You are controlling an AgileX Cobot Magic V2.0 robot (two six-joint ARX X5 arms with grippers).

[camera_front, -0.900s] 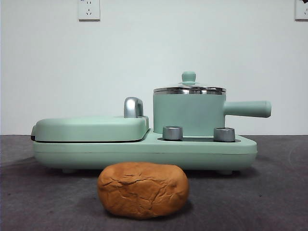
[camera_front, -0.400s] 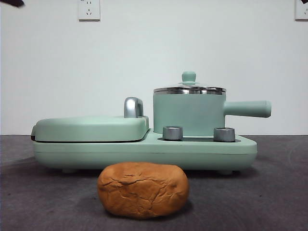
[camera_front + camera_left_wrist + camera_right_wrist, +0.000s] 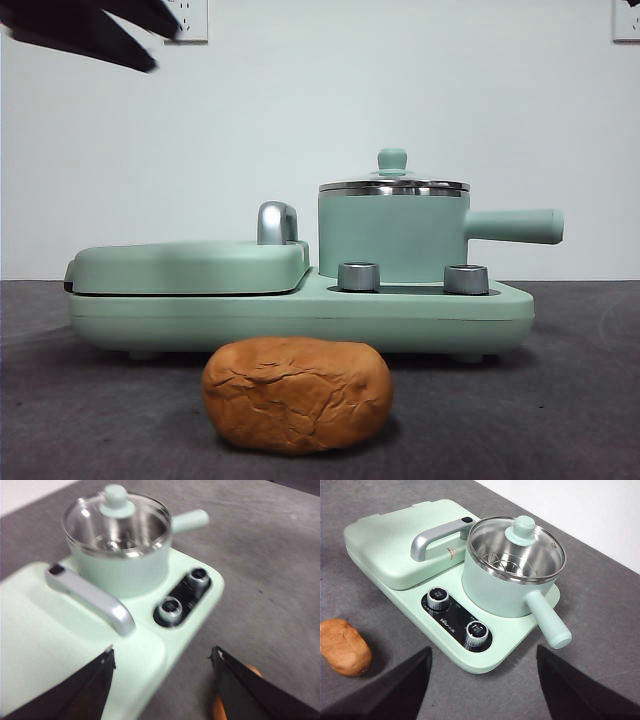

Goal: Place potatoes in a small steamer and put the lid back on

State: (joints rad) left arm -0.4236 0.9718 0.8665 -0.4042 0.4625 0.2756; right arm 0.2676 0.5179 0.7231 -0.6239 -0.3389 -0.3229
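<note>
The potato (image 3: 297, 394), an orange-brown cracked lump, lies on the dark table in front of the appliance; it also shows in the right wrist view (image 3: 342, 647). The small steamer (image 3: 390, 235) stands on the right half of the base, its straight handle (image 3: 515, 226) pointing right. The glass lid (image 3: 392, 185) rests on its rim. My left gripper (image 3: 161, 680) hovers open above the griddle side, empty, and its dark arm (image 3: 90, 30) enters the front view at the top left corner. My right gripper (image 3: 484, 680) hangs open and empty high over the table, apart from the steamer (image 3: 495, 587).
The mint-green appliance base (image 3: 300, 320) carries a flat griddle cover (image 3: 190, 265) with a steel handle (image 3: 277, 222) on its left half. Two steel dials (image 3: 359, 276) sit in front of the pot. A white wall with sockets (image 3: 185, 18) stands behind.
A dark arm has come further into the front view's top left corner, moving right and down. The potato, steamer and lid have not moved.
</note>
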